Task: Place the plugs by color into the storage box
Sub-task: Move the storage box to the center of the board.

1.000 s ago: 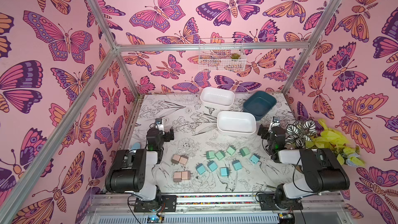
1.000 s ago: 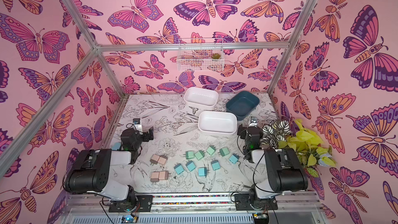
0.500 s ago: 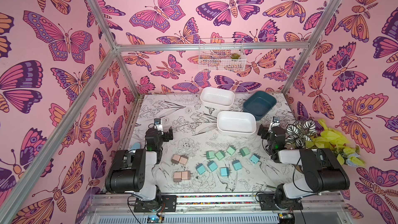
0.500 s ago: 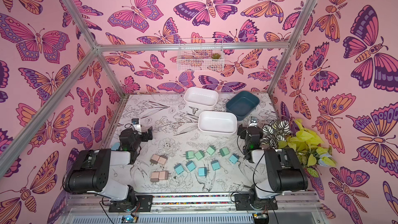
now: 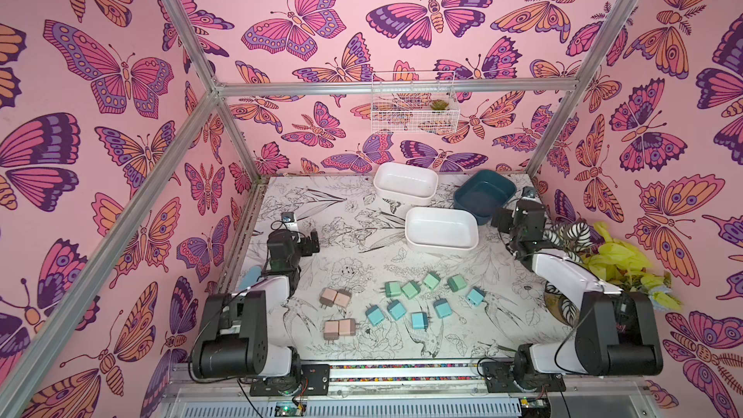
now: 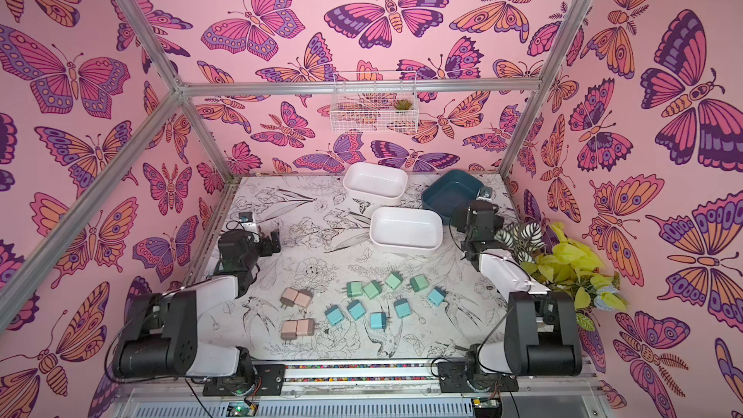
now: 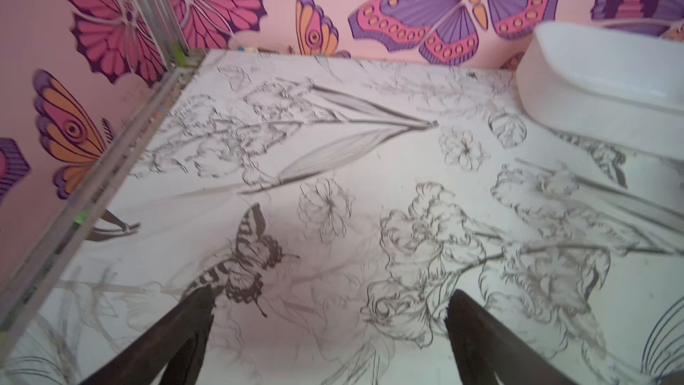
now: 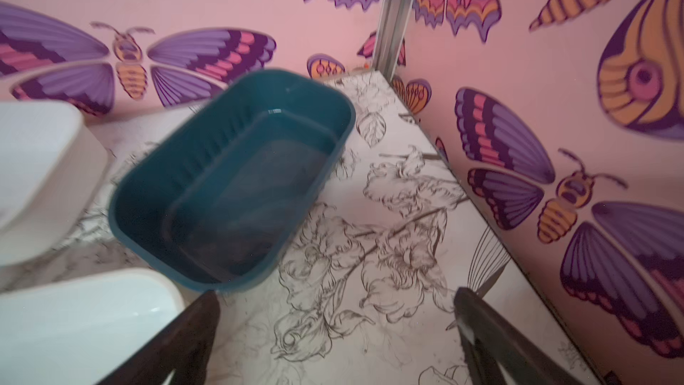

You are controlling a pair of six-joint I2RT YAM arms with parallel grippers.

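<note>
Several plugs lie loose on the table's front half in both top views: pale pink ones (image 5: 335, 297) on the left, mint green ones (image 5: 411, 289) in the middle, teal-blue ones (image 5: 419, 320) in front of them. At the back stand three empty storage boxes: two white (image 5: 402, 195) (image 5: 440, 249) and one dark teal (image 5: 484, 195). My left gripper (image 5: 311, 241) (image 7: 331, 294) hangs open over bare table, left of and behind the plugs. My right gripper (image 5: 500, 219) (image 8: 337, 294) is open beside the dark teal box (image 8: 237, 179), holding nothing.
A potted plant with striped and yellow leaves (image 5: 603, 259) crowds the right edge by the right arm. A wire basket (image 5: 414, 108) hangs on the back wall. Metal frame posts mark the corners. The far white box (image 7: 599, 79) shows in the left wrist view.
Both arms have lifted and reached a little toward the back, the right one more. Plugs and boxes have not moved. Both grippers stay open.
</note>
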